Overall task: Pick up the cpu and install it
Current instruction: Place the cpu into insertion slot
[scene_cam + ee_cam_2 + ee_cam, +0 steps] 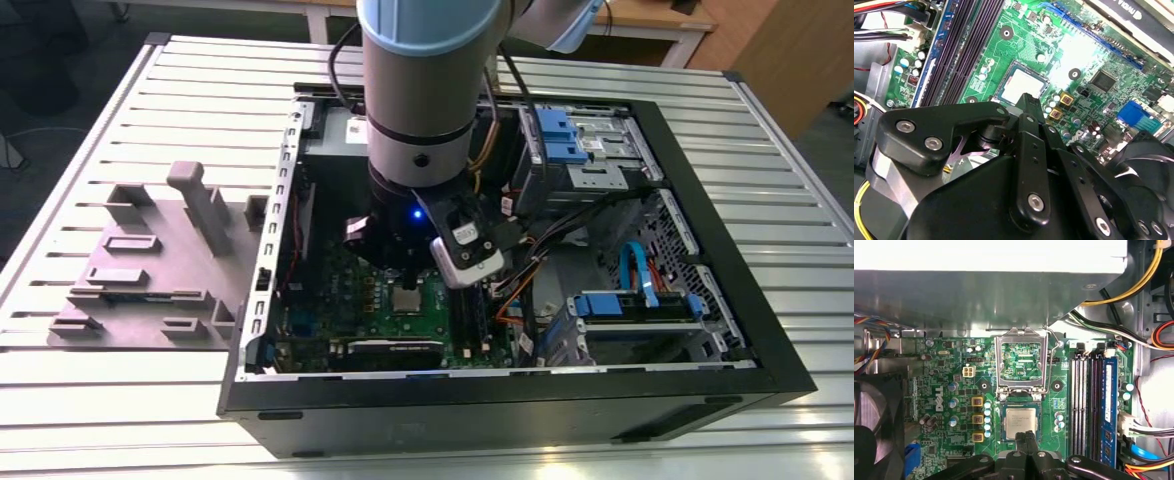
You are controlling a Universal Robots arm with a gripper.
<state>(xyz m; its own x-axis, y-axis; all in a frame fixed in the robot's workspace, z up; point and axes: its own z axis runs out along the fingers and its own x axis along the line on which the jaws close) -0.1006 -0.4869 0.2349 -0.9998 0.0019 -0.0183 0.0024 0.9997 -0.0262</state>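
First wrist view: cpu (1020,422) lies flat in its socket (1003,426) on the board (939,390), claw (1027,436) pressed together at the edge farthest from the raised frame (1021,362).

Running from the fan (874,425) past the yellow chokes (977,418), the frame stands hinged up and clear of the socket. The cpu sits level and square inside it, and the claw pinches nothing I can see, though whether it touches the chip I cannot tell. Beyond lie the RAM slots (1093,405) and cables (1149,425). I judge the chip light, stiff and thin, its metal top slick, its underside and the socket contacts likely delicate: best taken by two opposite edges, kept level, lowered straight, never slid or pressed hard.
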